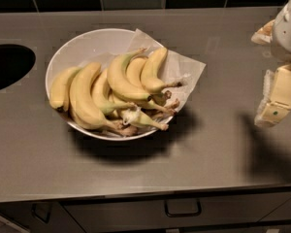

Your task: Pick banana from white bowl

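here the tool (267, 74) hangs over the table (218, 144), fingers apart and empty, well apart from the white bowl (82, 42). the banana (118, 79) lies there on top of the bunch, over the paper liner (186, 67). we'd cross over, descend above its curved middle, and close across its width, clear of its neighbours.

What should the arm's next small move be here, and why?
Probably carry the gripper across toward the bowl. It hangs at the picture's right edge over the counter, well apart from the banana, which lies on top of the pile and looks reachable from above.
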Available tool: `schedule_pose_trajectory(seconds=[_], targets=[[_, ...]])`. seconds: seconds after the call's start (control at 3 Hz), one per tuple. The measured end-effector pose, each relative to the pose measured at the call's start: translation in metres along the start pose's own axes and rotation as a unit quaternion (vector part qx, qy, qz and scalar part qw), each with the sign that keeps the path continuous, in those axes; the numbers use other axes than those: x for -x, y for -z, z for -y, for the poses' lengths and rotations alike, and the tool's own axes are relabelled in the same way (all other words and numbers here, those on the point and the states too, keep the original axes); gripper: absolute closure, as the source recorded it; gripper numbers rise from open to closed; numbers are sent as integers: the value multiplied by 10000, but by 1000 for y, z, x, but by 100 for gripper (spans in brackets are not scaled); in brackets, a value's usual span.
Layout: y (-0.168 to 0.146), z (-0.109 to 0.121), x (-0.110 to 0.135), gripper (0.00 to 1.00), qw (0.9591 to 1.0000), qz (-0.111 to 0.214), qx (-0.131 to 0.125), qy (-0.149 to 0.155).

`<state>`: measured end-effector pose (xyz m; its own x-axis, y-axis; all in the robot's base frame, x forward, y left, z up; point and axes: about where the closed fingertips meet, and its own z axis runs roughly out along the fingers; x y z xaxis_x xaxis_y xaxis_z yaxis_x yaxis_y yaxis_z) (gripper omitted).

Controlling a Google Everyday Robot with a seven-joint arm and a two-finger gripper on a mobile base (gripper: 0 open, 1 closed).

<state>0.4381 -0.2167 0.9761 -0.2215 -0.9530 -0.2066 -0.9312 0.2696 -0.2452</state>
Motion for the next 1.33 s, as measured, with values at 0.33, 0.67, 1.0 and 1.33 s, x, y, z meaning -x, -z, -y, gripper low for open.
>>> schedule_pose_trajectory(seconds=[0.33, 0.67, 1.0, 1.33], targets=[[0, 0, 0, 0, 10000, 1, -1, 2], [5, 0, 8, 0, 9999, 36, -78, 103], [21, -7, 44, 0, 9979, 104, -217, 609], [41, -22, 93, 0, 9904, 202, -370, 1318]])
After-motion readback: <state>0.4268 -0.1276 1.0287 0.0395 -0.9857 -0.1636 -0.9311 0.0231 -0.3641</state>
